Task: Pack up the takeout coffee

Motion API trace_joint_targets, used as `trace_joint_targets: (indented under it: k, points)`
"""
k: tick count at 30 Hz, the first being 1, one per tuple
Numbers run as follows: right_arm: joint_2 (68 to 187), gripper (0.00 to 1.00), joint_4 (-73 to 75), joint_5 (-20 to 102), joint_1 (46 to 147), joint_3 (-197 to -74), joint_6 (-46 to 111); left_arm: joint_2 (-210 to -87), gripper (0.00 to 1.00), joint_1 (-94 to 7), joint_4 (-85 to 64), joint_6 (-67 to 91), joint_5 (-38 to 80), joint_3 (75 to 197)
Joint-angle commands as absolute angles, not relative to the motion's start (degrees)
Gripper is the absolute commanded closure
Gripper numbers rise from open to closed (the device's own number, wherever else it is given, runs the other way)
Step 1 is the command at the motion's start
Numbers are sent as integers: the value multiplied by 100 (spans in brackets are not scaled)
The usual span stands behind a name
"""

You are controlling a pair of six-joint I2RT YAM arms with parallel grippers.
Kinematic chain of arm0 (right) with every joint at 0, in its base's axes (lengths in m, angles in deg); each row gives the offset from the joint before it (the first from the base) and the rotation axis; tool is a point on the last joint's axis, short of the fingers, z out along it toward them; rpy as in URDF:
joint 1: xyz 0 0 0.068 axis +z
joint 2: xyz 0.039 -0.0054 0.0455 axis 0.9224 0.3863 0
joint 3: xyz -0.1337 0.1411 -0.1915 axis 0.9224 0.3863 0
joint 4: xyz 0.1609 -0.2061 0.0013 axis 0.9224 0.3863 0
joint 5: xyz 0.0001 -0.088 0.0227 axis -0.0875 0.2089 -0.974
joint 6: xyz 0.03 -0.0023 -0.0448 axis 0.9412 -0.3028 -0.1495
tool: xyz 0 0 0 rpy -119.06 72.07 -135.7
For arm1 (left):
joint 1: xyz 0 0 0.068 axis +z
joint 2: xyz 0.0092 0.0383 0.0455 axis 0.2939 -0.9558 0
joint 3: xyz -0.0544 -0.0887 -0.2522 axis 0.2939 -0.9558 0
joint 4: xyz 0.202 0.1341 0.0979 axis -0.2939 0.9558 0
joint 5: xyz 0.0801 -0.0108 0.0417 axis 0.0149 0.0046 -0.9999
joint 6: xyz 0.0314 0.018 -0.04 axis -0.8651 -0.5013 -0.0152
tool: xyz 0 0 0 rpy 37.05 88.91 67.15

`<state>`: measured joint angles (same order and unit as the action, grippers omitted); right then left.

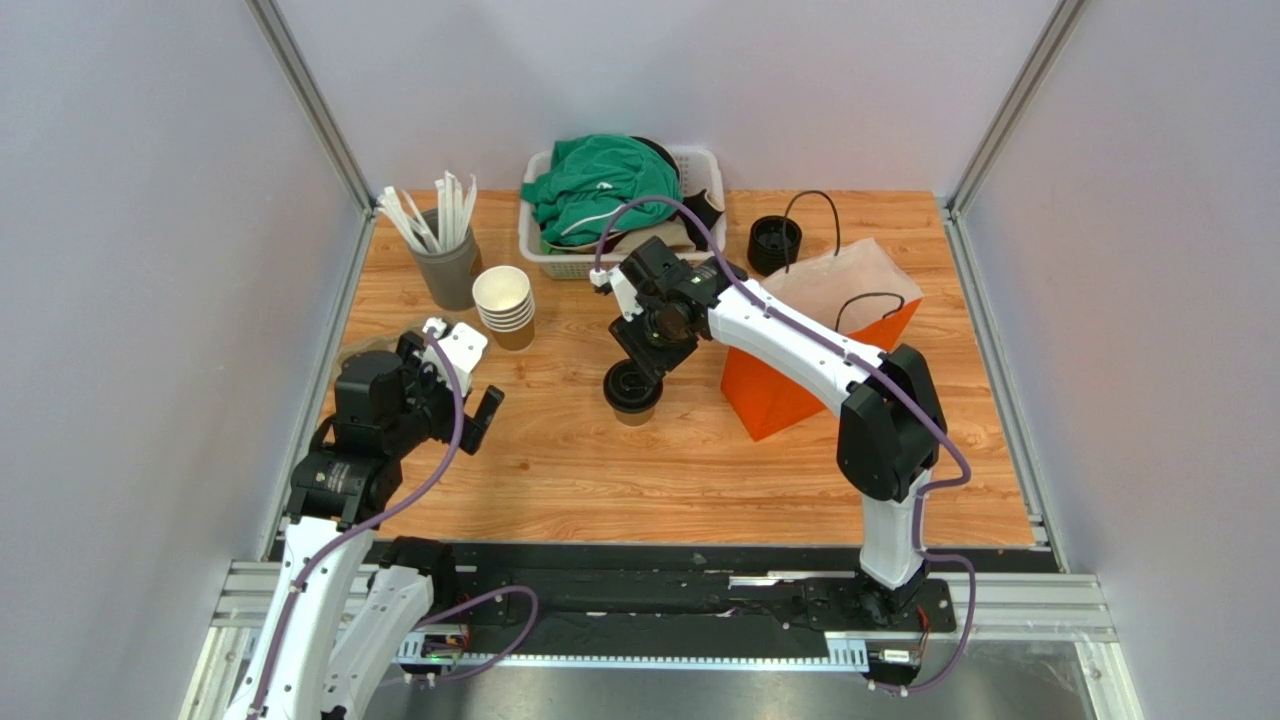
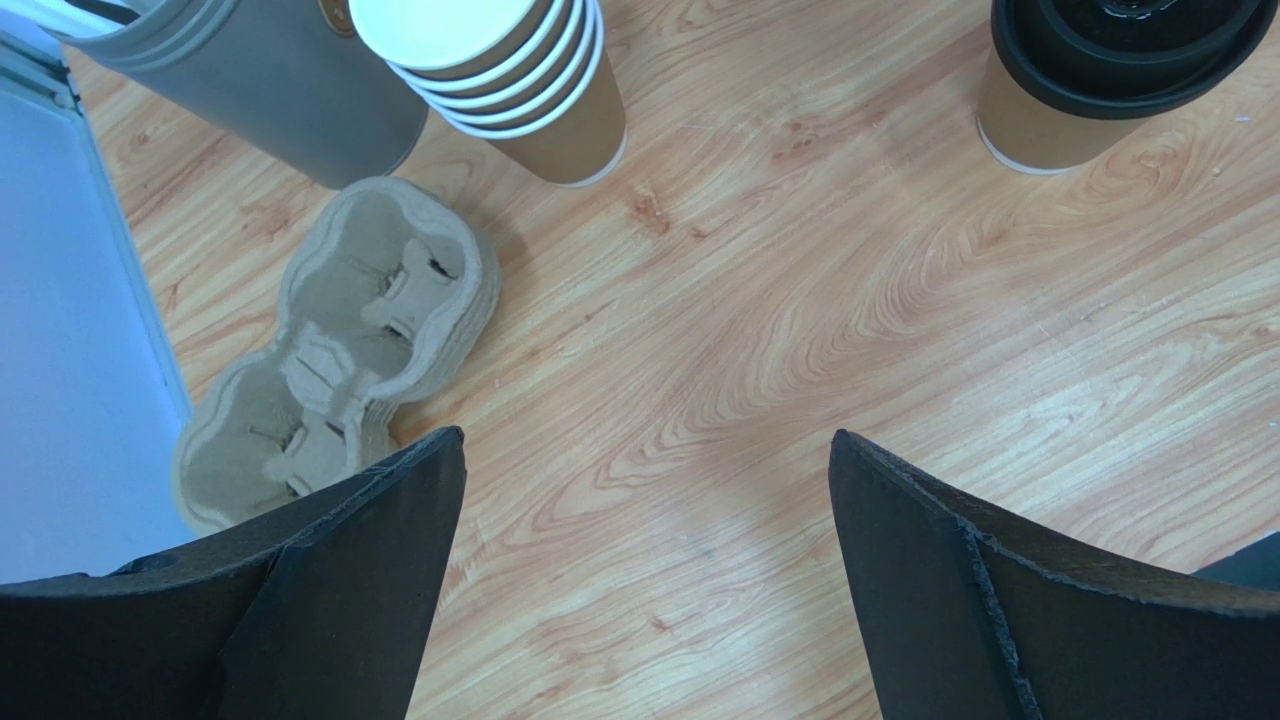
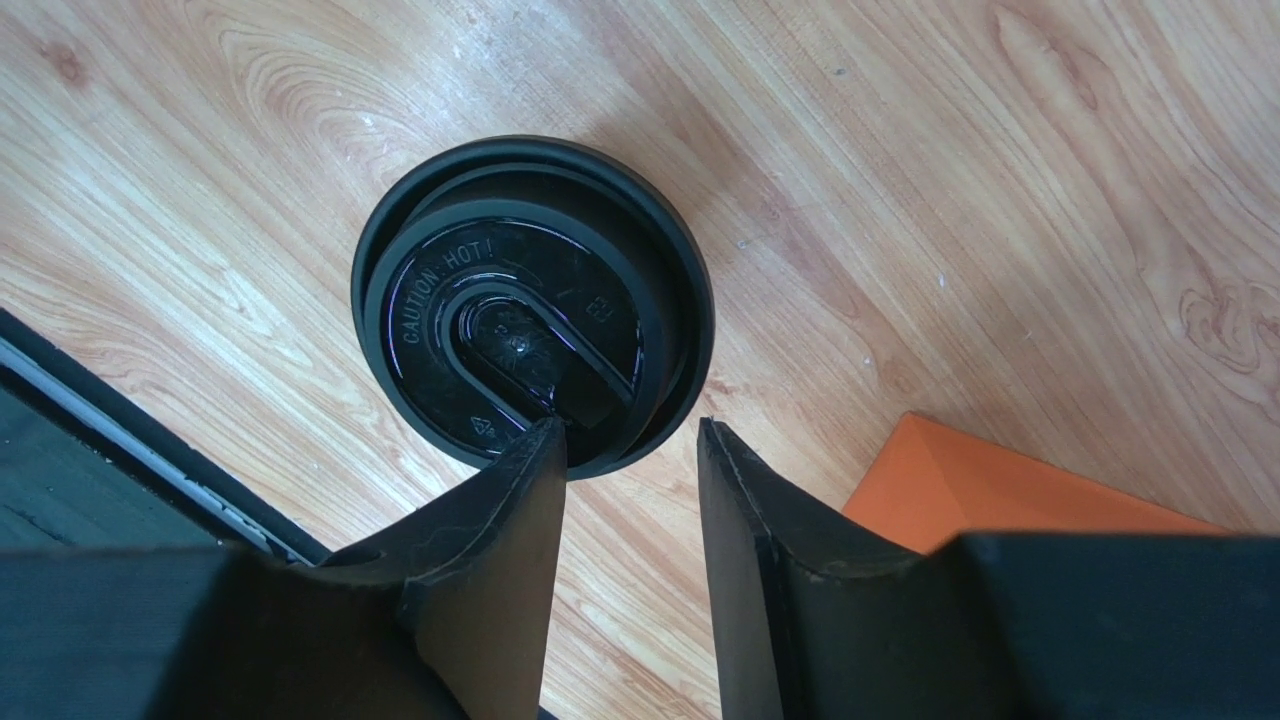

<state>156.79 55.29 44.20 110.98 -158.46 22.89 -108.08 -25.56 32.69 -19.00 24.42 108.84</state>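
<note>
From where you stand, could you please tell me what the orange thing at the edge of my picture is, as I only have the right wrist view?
Observer: It is an orange paper bag standing just right of the takeout coffee, with its mouth open upward.
Operator: Thank you. Is the left tool anywhere near the cup?
Observer: No, the left tool is over by the left edge, open and holding nothing.
Operator: Is there anything to carry the cup in?
Observer: A pulp cup carrier lies flat near the stack of lidless cups.
</note>
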Motion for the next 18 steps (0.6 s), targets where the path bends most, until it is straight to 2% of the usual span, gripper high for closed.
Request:
trace_joint_targets:
  k: [1,9,18]
  points:
    - [15820,60,5390,4245,11122,-15971,2324,-10768,1,-2509,3094,-1900,2381,10846]
    - [15943,73,5522,4289,11175,-16103,2298,-10768,1,-2500,3076,-1909,2389,10846]
    - [16136,78,5759,4237,11183,-16611,1990,-10759,1,-2500,3085,-1909,2381,10846]
